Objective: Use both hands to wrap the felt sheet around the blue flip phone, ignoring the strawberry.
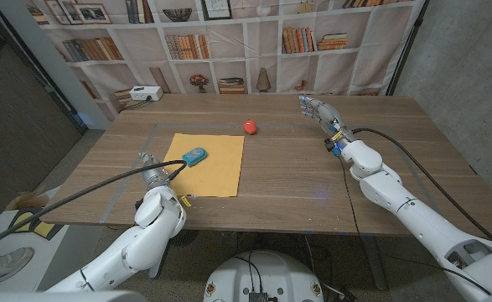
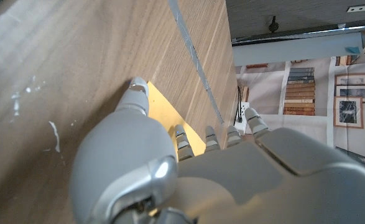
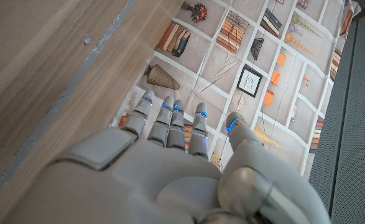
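The felt sheet (image 1: 205,164), yellow, lies flat on the wooden table (image 1: 296,180) toward the robot's left. The blue flip phone (image 1: 194,156) rests on the sheet's left portion, close to the left edge. No fold has been started; the wrap is judged not yet begun.

The left hand (image 1: 151,172) stands at the sheet's left edge, just beside the phone. In the left wrist view the left hand's fingers (image 2: 179,138) reach over the sheet's corner, slightly parted and holding nothing. Whether they touch the felt cannot be told.

The right hand (image 1: 319,110) is raised over the far right of the table, well apart from the sheet, fingers extended and apart, empty. The right wrist view shows its fingertips (image 3: 170,106) pointing toward the bookshelf backdrop, beyond the table's edge.

The strawberry (image 1: 251,127) sits on bare wood just beyond the sheet's far right corner.

Risks, as judged:
- The phone lies off-centre. A fold lifted from the left edge could tip or slide it rather than cover it.
- Thin felt lying flat gives little to pinch; the fingers may slip or drag the whole sheet.
- The right hand's likely route to the sheet's right edge passes near the strawberry, and a low sweep could knock it.
- With only one hand at the sheet, the first fold may spring open.
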Robot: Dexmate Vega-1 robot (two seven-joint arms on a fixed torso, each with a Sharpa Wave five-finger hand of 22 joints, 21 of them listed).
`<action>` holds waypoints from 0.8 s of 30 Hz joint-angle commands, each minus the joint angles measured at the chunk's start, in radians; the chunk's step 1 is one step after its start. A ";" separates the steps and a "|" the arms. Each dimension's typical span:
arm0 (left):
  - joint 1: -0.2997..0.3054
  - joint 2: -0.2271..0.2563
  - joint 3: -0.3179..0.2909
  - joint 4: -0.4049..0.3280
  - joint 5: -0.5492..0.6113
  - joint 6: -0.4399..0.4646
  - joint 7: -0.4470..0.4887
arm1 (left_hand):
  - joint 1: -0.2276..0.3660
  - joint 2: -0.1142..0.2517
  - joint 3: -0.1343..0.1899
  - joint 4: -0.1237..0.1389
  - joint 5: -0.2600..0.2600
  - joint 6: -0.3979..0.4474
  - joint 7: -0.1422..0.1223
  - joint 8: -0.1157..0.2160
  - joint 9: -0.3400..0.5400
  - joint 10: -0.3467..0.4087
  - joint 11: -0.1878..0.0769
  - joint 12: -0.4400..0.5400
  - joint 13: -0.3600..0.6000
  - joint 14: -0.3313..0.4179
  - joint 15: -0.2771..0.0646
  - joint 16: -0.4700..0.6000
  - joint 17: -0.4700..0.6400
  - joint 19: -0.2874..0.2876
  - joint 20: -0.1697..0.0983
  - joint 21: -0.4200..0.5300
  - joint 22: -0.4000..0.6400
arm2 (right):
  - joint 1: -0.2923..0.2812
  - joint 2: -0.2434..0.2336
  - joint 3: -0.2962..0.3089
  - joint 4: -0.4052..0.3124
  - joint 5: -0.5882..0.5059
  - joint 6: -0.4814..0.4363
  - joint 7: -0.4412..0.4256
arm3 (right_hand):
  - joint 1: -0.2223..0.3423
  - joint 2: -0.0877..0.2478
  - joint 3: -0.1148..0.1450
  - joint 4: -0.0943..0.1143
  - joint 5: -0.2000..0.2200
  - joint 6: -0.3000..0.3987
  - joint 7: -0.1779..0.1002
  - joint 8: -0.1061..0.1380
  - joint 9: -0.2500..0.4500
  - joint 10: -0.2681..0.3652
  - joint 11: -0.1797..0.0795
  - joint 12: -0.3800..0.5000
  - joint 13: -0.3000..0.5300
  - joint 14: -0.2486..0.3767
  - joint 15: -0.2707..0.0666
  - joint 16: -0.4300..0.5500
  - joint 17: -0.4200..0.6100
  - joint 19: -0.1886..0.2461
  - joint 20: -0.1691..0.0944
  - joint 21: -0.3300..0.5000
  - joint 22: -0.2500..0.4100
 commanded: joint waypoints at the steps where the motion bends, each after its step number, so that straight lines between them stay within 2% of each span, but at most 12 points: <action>1: 0.053 0.039 0.018 0.101 -0.062 0.146 0.413 | 0.017 -0.030 -0.019 -0.012 0.017 0.133 0.001 0.072 0.010 0.096 -0.035 0.052 0.006 0.104 -0.045 0.018 0.005 0.089 -0.030 0.044 0.005 | 0.008 0.000 -0.004 0.008 -0.008 -0.012 -0.012 | 0.003 -0.002 -0.001 -0.004 0.000 0.009 -0.001 0.004 0.005 0.006 -0.001 -0.001 0.002 0.008 0.004 0.005 0.002 0.007 0.002 0.002 0.005; 6: 0.035 0.047 0.027 0.127 -0.087 0.146 0.452 | 0.034 -0.033 -0.029 -0.011 0.026 0.278 0.001 0.139 0.011 0.186 -0.075 0.093 -0.001 0.180 -0.077 0.019 0.005 0.142 -0.049 0.066 0.003 | 0.009 0.002 -0.005 0.010 -0.008 -0.016 -0.018 | 0.003 -0.004 -0.002 -0.005 0.000 0.008 -0.002 0.003 0.005 0.006 -0.001 -0.002 0.002 0.008 0.003 0.004 0.002 0.008 0.002 0.002 0.005; 7: 0.033 0.049 0.029 0.133 -0.095 0.150 0.466 | 0.036 -0.023 -0.030 -0.007 0.027 0.329 0.000 0.161 0.011 0.207 -0.085 0.101 -0.005 0.200 -0.088 0.020 0.006 0.153 -0.052 0.070 0.002 | 0.010 0.002 -0.005 0.013 -0.008 -0.015 -0.016 | 0.003 -0.004 -0.002 -0.005 0.000 0.008 -0.002 0.003 0.005 0.006 -0.001 -0.002 0.002 0.008 0.003 0.004 0.001 0.008 0.003 0.002 0.005; 9: 0.031 0.053 0.031 0.140 -0.123 0.163 0.508 | 0.043 -0.011 -0.028 -0.006 0.025 0.369 -0.001 0.177 0.009 0.242 -0.104 0.114 -0.011 0.234 -0.104 0.024 0.007 0.175 -0.060 0.078 0.001 | 0.012 0.003 -0.007 0.015 -0.012 -0.016 -0.020 | 0.003 -0.005 -0.003 -0.006 0.000 0.008 -0.002 0.003 0.005 0.006 -0.001 -0.002 0.002 0.008 0.004 0.004 0.001 0.008 0.003 0.002 0.005; 10: 0.030 0.055 0.034 0.145 -0.136 0.174 0.539 | 0.051 0.002 -0.023 -0.006 0.023 0.424 0.000 0.199 0.008 0.275 -0.113 0.127 -0.015 0.265 -0.124 0.028 0.007 0.190 -0.066 0.084 0.000 | 0.013 0.005 -0.006 0.016 -0.010 -0.017 -0.019 | 0.003 -0.005 -0.003 -0.006 0.000 0.007 -0.003 0.003 0.005 0.006 -0.001 -0.002 0.002 0.008 0.002 0.004 0.001 0.009 0.003 0.002 0.005; 12: 0.028 0.057 0.038 0.153 -0.162 0.194 0.598 | 0.057 0.023 -0.019 -0.004 0.017 0.493 -0.001 0.222 0.000 0.319 -0.132 0.141 -0.022 0.297 -0.136 0.030 0.007 0.215 -0.069 0.095 -0.001 | 0.017 0.005 -0.008 0.017 -0.015 -0.019 -0.024 | 0.003 -0.005 -0.003 -0.006 0.000 0.008 -0.002 0.003 0.005 0.005 -0.001 -0.002 0.002 0.008 0.003 0.004 0.001 0.008 0.003 0.002 0.005; 13: 0.025 0.053 0.041 0.161 -0.171 0.209 0.628 | 0.076 0.052 -0.006 -0.009 0.004 0.626 0.006 0.265 -0.015 0.377 -0.150 0.156 -0.034 0.348 -0.159 0.034 0.004 0.241 -0.075 0.108 -0.001 | 0.019 0.007 -0.009 0.020 -0.013 -0.019 -0.021 | 0.003 -0.006 -0.003 -0.006 0.000 0.008 -0.002 0.002 0.005 0.005 -0.002 -0.003 0.002 0.008 0.003 0.004 0.001 0.009 0.003 0.002 0.005; 14: 0.021 0.052 0.045 0.166 -0.177 0.218 0.649 | 0.083 0.068 0.002 -0.009 -0.001 0.673 -0.001 0.279 -0.024 0.406 -0.160 0.163 -0.040 0.374 -0.170 0.037 0.004 0.252 -0.081 0.113 -0.001 | 0.022 0.009 -0.009 0.023 -0.012 -0.019 -0.020 | 0.003 -0.006 -0.003 -0.006 0.000 0.007 -0.002 0.002 0.005 0.005 -0.001 -0.003 0.002 0.008 0.003 0.004 0.001 0.008 0.004 0.001 0.005; 16: 0.013 0.047 0.048 0.168 -0.199 0.229 0.668 | 0.081 0.086 0.009 -0.003 -0.005 0.725 0.003 0.296 -0.032 0.437 -0.170 0.167 -0.047 0.394 -0.184 0.040 0.005 0.264 -0.085 0.120 0.000 | 0.027 0.012 -0.011 0.027 -0.013 -0.021 -0.021 | 0.003 -0.006 -0.004 -0.006 0.000 0.008 -0.002 0.003 0.005 0.006 0.002 -0.002 0.002 0.008 0.002 0.003 0.001 0.008 0.004 0.001 0.005; 18: 0.006 0.044 0.051 0.169 -0.216 0.241 0.693 | 0.075 0.107 0.018 0.005 -0.008 0.774 0.021 0.313 -0.039 0.456 -0.172 0.167 -0.052 0.410 -0.190 0.043 0.009 0.265 -0.081 0.123 0.000 | 0.033 0.015 -0.014 0.036 -0.015 -0.015 -0.017 | 0.003 -0.006 -0.004 -0.006 0.000 0.008 -0.003 0.002 0.005 0.005 0.001 -0.003 0.002 0.007 0.002 0.003 0.001 0.008 0.003 0.001 0.005; 24: -0.025 0.012 0.058 0.174 -0.241 0.293 0.752 | 0.053 0.128 0.024 0.025 -0.010 0.777 0.024 0.313 -0.048 0.474 -0.169 0.165 -0.057 0.425 -0.194 0.049 0.014 0.273 -0.076 0.129 0.001 | 0.052 0.025 -0.020 0.056 -0.015 -0.015 -0.012 | 0.003 -0.005 -0.004 -0.007 0.000 0.008 -0.001 0.002 0.005 0.006 0.000 -0.003 0.002 0.007 0.003 0.003 0.001 0.008 0.003 0.001 0.005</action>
